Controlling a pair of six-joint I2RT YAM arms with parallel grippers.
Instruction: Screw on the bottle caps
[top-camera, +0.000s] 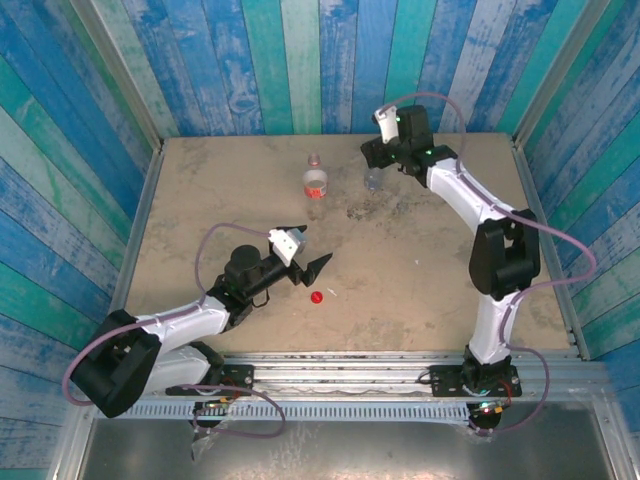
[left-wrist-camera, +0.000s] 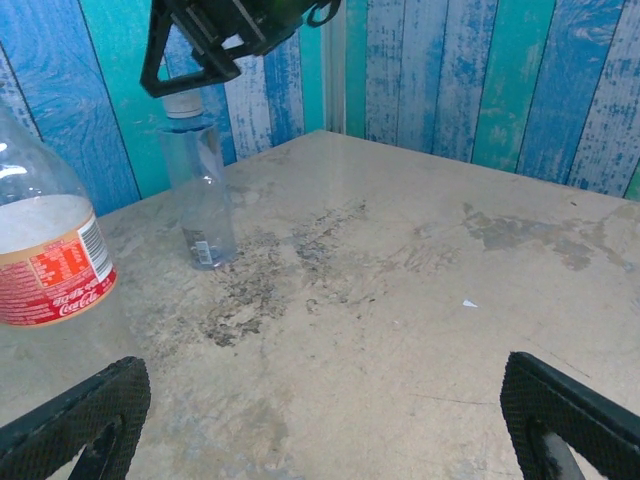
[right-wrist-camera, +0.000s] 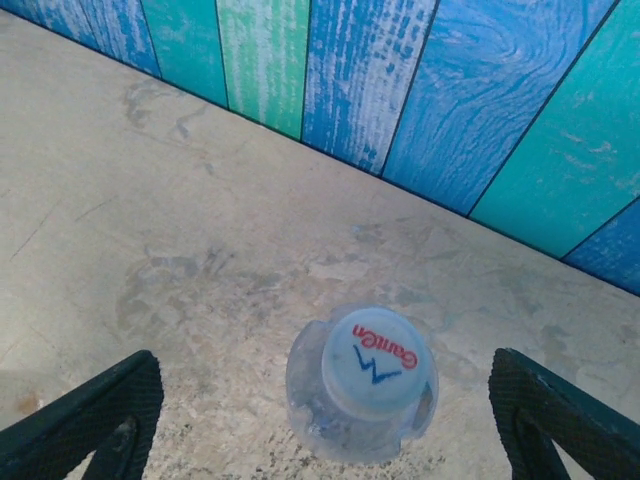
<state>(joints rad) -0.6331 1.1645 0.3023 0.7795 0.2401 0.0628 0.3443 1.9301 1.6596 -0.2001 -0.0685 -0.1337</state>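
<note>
Top external view gives us the layout. The red cap (top-camera: 317, 297) lies loose on the table (top-camera: 430, 280), at 6 o'clock from the left gripper (top-camera: 312, 248) and apart from both its fingers. The labelled bottle (top-camera: 315, 180) stands upright at 12 o'clock from that gripper, well apart. The plain bottle (top-camera: 373, 180) is at the labelled bottle's 3 o'clock, with the right gripper (top-camera: 376, 160) over it near the back wall (top-camera: 300, 60).

From the left wrist we get the side-on heights that the overhead angle flattens. The plain bottle stands upright with its pale cap (left-wrist-camera: 183, 103) on the neck. The right gripper's dark fingers (left-wrist-camera: 160, 70) hang just above and around that cap, and we cannot tell here whether they touch it. The left fingers (left-wrist-camera: 80, 420) sit far apart at 7 and 5 o'clock of the frame, with nothing between them.

The right wrist settles the gap. Looking straight down, we see the pale cap with red lettering and a blue mark, seated on the bottle. The right fingers (right-wrist-camera: 90, 420) stand wide at its 9 and 3 o'clock, with bare table showing on both sides. Neither pad touches the cap or the bottle, so that gripper holds nothing.
</note>
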